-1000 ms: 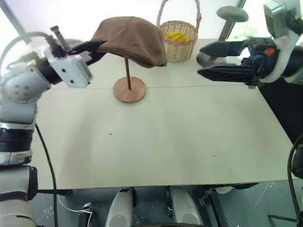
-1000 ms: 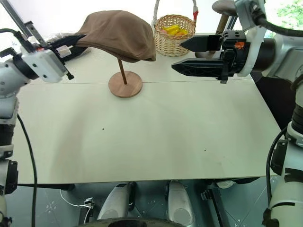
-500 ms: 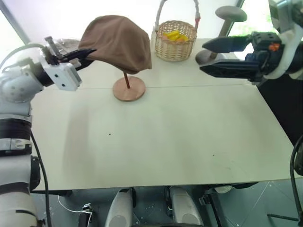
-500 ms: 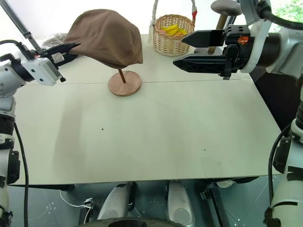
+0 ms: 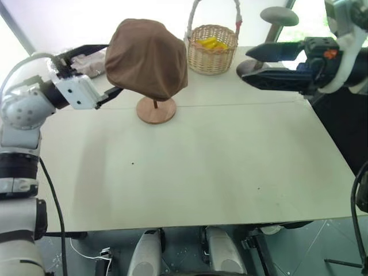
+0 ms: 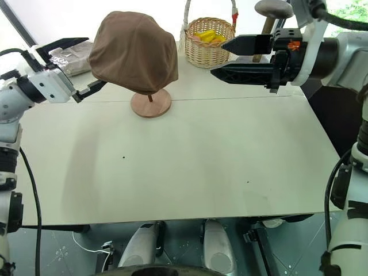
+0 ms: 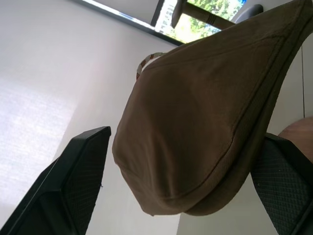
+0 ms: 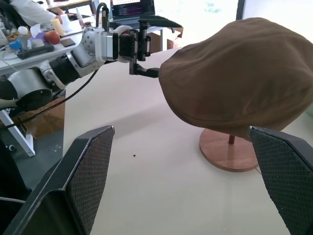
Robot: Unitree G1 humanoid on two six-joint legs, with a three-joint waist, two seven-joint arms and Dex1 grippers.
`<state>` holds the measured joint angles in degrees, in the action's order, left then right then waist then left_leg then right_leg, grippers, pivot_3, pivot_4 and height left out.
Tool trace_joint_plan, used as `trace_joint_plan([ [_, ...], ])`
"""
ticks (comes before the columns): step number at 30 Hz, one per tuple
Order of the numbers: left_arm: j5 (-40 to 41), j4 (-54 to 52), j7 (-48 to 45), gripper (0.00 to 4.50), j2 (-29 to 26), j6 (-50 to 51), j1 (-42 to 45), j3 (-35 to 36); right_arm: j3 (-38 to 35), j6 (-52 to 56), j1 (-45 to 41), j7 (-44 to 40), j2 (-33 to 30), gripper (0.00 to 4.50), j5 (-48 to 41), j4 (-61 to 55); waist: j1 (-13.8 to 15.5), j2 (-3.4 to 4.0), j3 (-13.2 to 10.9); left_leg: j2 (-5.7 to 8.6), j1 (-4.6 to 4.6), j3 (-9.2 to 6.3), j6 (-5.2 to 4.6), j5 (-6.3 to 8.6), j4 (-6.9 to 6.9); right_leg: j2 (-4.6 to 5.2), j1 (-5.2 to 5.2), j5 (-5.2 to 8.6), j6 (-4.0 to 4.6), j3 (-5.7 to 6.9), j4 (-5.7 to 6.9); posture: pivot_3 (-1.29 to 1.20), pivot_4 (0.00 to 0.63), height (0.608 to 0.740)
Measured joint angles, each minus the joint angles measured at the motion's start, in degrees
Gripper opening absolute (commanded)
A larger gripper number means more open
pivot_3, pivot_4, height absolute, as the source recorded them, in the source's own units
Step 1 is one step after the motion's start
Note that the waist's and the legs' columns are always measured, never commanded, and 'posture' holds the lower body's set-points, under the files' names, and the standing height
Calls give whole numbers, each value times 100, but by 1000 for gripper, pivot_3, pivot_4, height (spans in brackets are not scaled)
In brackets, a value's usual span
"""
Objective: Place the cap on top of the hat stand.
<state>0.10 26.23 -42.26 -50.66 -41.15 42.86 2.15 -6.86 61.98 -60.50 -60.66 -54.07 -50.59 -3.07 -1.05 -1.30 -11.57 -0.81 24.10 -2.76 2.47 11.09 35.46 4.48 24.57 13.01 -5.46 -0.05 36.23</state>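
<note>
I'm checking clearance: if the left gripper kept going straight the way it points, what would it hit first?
Most likely the cap, draped on the hat stand: the open left gripper points straight at it, jaws on either side.

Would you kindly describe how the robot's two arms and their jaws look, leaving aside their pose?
The left arm is silver-grey with rounded joints and dark bands, ending in a white box-shaped wrist block; a black cable hangs beside it. The right arm has a white-grey shell, a black wrist housing and a small orange mark. Both the left gripper and the right gripper have long black tapering jaws with textured pads.

Likely office/lab: cluttered desk (image 8: 34,46), laptop (image 8: 132,7).
</note>
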Motion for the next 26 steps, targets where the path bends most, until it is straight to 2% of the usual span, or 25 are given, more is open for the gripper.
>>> trace_joint_plan([
  [4,320,-931,-82,4464,-409,831,-842,431,87,-131,-71,-158,4,4500,160,198,-20,1,0,-1,-1,2,0,0,-5,2,2,0,1,-2,-1,0,150,740],
  [7,775,-1877,-289,4464,-767,1922,-1799,939,163,-255,-97,-316,-7,4500,316,367,-14,5,-3,-3,-2,3,0,0,-10,1,7,1,2,-2,0,0,150,740],
  [9,1287,-2624,-546,4464,-1021,2918,-2534,1369,217,-346,-112,-440,-8,4500,408,453,-14,5,-3,-5,-1,5,1,1,-12,2,8,5,11,-2,-2,0,150,740],
  [12,2086,-3297,-817,4464,-1248,4464,-3071,1915,290,-460,-132,-594,-14,4500,563,615,27,8,-5,-14,1,21,1,1,-10,6,8,16,30,1,-4,0,150,740],
  [15,3672,-2853,-1154,4464,-1826,7181,-2884,2894,458,-668,-238,-871,-23,4500,791,936,-17,6,-6,-17,4,29,1,1,-7,4,11,20,24,2,-2,0,150,740],
  [18,4555,-2018,-1798,4464,-2558,8755,-2580,3696,607,-867,-433,-1089,1,4500,1028,1325,-61,8,-7,-16,5,44,1,1,-10,8,13,23,17,-1,-8,0,150,740],
  [21,4739,-1699,-2580,4464,-2940,9290,-2638,3992,728,-1034,-592,-1296,89,4500,1233,1640,-108,10,-8,-15,5,49,1,1,-18,12,14,21,20,-1,-10,0,150,740],
  [26,4438,-1519,-3504,4464,-3278,9349,-2932,4027,895,-1282,-831,-1596,222,4500,1593,2206,-157,10,-8,-17,6,56,1,1,-22,11,26,20,23,-5,-4,0,150,740],
])
